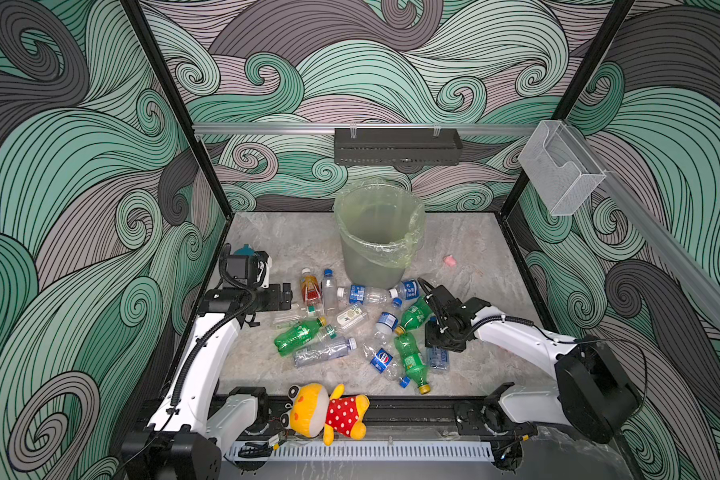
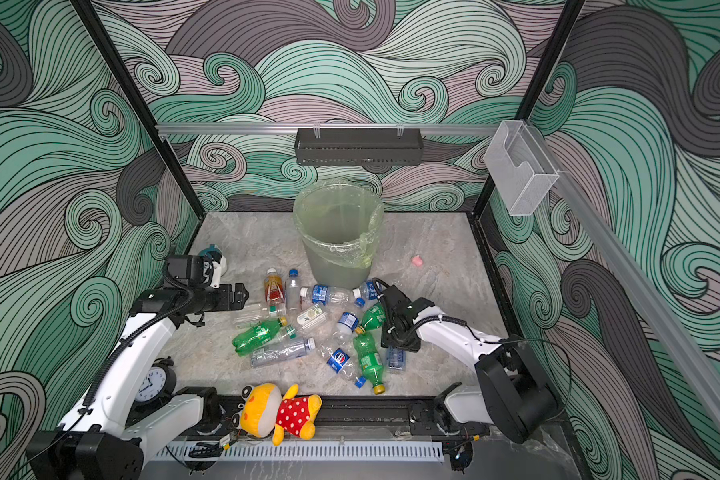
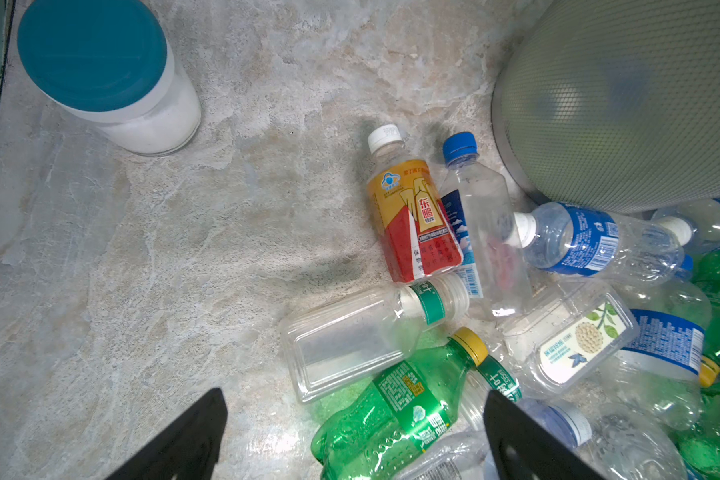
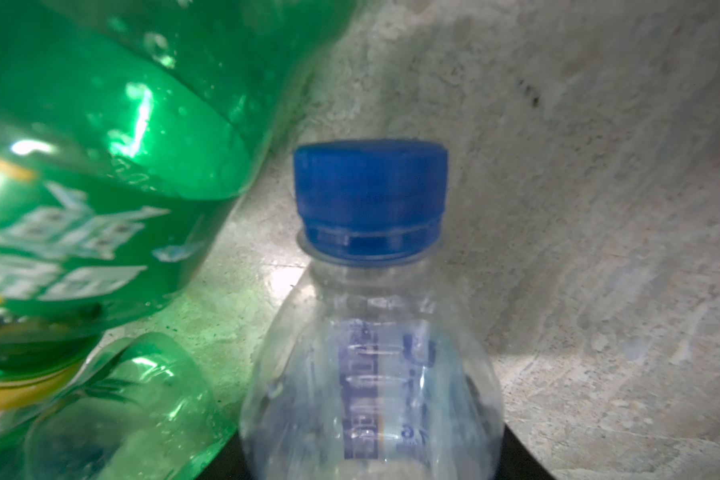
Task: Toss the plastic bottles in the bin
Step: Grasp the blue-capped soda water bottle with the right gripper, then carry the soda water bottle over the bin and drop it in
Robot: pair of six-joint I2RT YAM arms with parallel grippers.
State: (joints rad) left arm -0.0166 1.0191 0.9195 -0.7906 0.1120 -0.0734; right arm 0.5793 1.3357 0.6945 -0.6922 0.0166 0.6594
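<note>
Several plastic bottles (image 1: 350, 324) lie in a heap in front of the bin (image 1: 375, 253), a grey bucket lined with a pale green bag. My right gripper (image 1: 439, 347) reaches down at the heap's right edge. In the right wrist view its fingers press both sides of a clear bottle (image 4: 371, 374) with a blue cap, next to a green bottle (image 4: 100, 166). My left gripper (image 3: 354, 395) hangs open above the heap's left side, over a green bottle (image 3: 391, 411) and near an orange-red bottle (image 3: 416, 220).
A teal-lidded white cup (image 3: 113, 75) stands at the far left. A yellow plush toy (image 1: 329, 411) lies on the front rail and a black clock (image 2: 152, 382) sits under the left arm. A pink scrap (image 1: 449, 261) lies right of the bin. A clear box (image 1: 560, 166) hangs on the right wall.
</note>
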